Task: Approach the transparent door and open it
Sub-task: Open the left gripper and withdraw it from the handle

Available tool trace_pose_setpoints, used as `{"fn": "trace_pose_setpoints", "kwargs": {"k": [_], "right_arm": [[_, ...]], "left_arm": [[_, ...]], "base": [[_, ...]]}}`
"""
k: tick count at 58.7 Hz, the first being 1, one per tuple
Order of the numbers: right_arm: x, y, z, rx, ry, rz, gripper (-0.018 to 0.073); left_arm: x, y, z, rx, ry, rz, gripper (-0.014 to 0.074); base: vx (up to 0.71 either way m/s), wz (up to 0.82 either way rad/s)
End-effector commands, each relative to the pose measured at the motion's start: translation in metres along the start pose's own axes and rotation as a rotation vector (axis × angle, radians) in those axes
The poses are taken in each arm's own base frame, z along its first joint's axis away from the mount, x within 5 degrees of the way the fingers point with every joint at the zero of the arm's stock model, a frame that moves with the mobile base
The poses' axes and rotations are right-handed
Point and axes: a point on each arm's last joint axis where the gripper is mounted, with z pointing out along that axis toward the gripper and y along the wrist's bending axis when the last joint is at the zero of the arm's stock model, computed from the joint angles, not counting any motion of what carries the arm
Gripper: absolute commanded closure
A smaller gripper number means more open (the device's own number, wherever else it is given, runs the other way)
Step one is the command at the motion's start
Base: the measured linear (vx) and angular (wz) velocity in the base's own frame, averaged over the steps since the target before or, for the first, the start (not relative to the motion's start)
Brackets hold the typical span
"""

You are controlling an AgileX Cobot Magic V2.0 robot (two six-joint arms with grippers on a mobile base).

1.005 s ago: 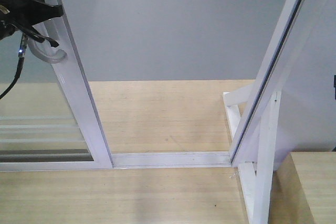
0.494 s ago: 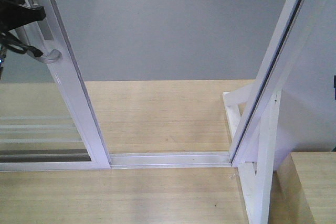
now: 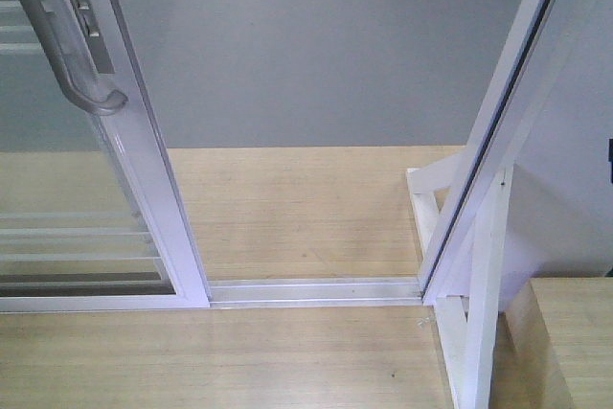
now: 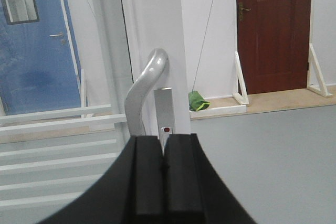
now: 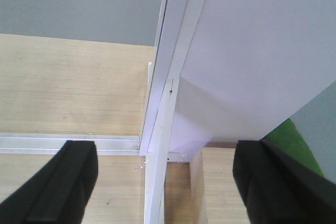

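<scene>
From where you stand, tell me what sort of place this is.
Probably an indoor test room or lab mock-up. A transparent door stands in a free-standing white frame braced on a raised wooden platform, with a grey floor and a brown door behind.

Left gripper (image 4: pixel 164 174) is gone from the front view now, off the handle (image 3: pixel 72 45)! The glass door (image 3: pixel 144 160) stands a touch further right, more of the handle showing.

open gap between transparent door (image 3: pixel 153 189) and right frame post (image 3: pixel 498 131).
</scene>
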Motion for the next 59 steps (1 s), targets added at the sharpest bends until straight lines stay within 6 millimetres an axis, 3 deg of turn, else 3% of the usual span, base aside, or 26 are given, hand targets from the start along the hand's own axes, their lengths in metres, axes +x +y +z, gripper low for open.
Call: {"fn": "trace_pose_setpoints", "kwargs": {"k": [1,14,40,52,59], "right_arm": [[-0.014,-0.003,-0.008,0.015,-0.101,-0.001,-0.0022],[-0.014,-0.003,-0.008,0.015,-0.101,-0.001,-0.0022],[-0.014,-0.003,-0.008,0.015,-0.101,-0.001,-0.0022],[-0.014,-0.003,-0.008,0.014,-0.099,-0.001,-0.0022],[-0.013,-0.003,-0.008,0.014,-0.093,-0.001,-0.0022]], "left_arm": [[-0.022,0.001,-0.013,-0.005,-0.100,-0.009,0.0603],[-0.033,0.002,-0.033,-0.009,-0.153,-0.009,0.0603],[-0.034,0.002,-0.034,-0.011,-0.159,0.013,0.0603],[-0.023,0.002,-0.037,-0.004,-0.086,0.017,0.0603],[-0.014,0.001,-0.051,-0.002,-0.073,0.016,0.0603]], "base": [[0.00,0.00],[0.00,0.00],[0.00,0.00],[0.00,0.00],[0.00,0.00]]}}
